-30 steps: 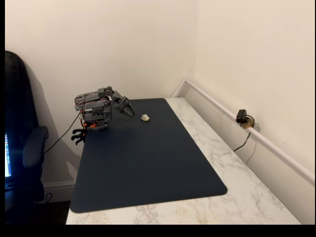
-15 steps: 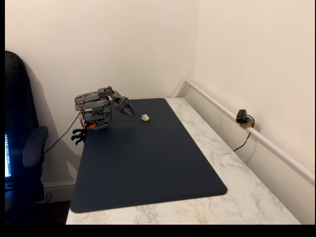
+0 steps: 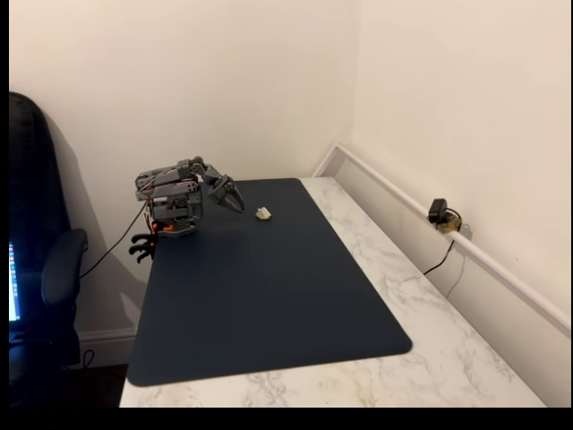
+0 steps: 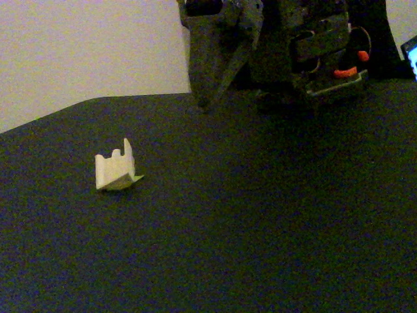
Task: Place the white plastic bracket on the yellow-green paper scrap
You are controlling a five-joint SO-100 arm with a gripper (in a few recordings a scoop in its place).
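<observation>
Far left in a fixed view there's a black office chair point(image 3: 40, 269) next to the white marbled tabletop point(image 3: 430, 340). On that tabletop sits a big dark navy rectangular desk mat point(image 3: 260, 296), which I'll use as the landmark. At the mat's back left corner the dark grey robot arm point(image 3: 170, 202) is folded up low, with its jaws point(image 3: 231, 199) pointing down toward the mat, holding nothing; too small and dark to tell if they're parted or closed. Just right of the jaws, near the mat's back edge, lies the tiny off-white blocky plastic bracket point(image 3: 264, 213), clear of the gripper. In another fixed view the bracket point(image 4: 115, 168) rests on the mat tilted, ridges up, and a bright yellow-green sliver of paper scrap point(image 4: 132, 180) pokes out from under its lower edge, so it's touching the scrap. Right of the mat, a small black power adapter is at the white rail along the wall.
</observation>
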